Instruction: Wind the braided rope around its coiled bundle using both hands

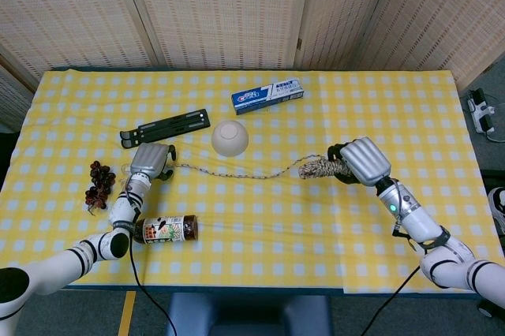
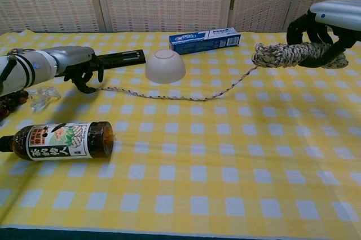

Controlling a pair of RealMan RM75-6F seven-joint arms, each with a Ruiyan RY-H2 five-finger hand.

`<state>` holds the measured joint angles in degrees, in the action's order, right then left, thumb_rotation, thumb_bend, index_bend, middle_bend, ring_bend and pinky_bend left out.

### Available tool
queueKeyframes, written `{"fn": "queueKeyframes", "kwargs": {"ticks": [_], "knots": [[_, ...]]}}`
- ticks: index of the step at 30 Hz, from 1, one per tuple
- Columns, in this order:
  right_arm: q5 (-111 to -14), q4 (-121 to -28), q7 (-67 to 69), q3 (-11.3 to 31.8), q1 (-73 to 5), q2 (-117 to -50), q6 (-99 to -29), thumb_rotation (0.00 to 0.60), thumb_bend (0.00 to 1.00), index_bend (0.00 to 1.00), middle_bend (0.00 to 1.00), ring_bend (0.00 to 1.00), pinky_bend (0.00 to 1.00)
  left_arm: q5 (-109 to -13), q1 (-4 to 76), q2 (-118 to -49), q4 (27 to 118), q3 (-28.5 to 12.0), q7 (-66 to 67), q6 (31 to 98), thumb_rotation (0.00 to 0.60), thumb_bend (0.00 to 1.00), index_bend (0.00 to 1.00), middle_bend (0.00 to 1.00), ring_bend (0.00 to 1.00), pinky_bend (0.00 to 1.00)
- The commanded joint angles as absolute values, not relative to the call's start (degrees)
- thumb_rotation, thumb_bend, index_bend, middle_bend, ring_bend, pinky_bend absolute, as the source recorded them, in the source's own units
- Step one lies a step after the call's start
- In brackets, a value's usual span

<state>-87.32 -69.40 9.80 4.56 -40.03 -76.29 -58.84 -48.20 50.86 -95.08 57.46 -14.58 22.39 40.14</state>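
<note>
**Rope stretched between two hands**

The right hand (image 2: 324,29) grips the coiled bundle (image 2: 285,54) above the table (image 2: 225,155). The left hand (image 2: 79,66) curls its fingers over the rope (image 2: 169,97) end, near the bowl (image 2: 164,65); whether it actually grips is unclear.

The counter (image 1: 260,210) was covered by a yellow-and-white checked cloth (image 2: 225,172). A brown drink bottle (image 2: 59,140) lay on its side near the front left edge. Beside it, further left, sat a bunch of dark grapes (image 1: 98,184) and a small clear plastic piece (image 2: 43,97). A black folding stand (image 1: 166,128) lay flat toward the back left, with an upturned white bowl (image 1: 230,137) just to its right. A blue toothpaste box (image 1: 267,95) lay behind the bowl. The loose tail of a braided rope (image 2: 169,94) trailed across the cloth in front of the bowl.
</note>
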Motion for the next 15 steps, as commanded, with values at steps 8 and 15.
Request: {"fn": "queueKeyframes", "kwargs": {"ticks": [8, 15], "knots": [[-87.3, -68.7, 10.3, 4.5, -39.8, -76.6, -59.0, 0.6, 0.55, 0.88, 0.64, 0.66, 0.64, -47.7, 51.1, -96.9, 54.6, -13.8, 21.7, 40.2, 0.6, 0.37, 0.52, 0.82, 0.75, 0.75], [-87.3, -68.3, 10.4, 4.2, -39.4, -76.6, -58.9, 0.6, 0.55, 0.88, 0.64, 0.66, 0.64, -47.6, 51.4, -97.7, 53.2, -13.6, 21.5, 39.7, 0.6, 0.37, 0.54, 0.82, 0.75, 0.75]]}}
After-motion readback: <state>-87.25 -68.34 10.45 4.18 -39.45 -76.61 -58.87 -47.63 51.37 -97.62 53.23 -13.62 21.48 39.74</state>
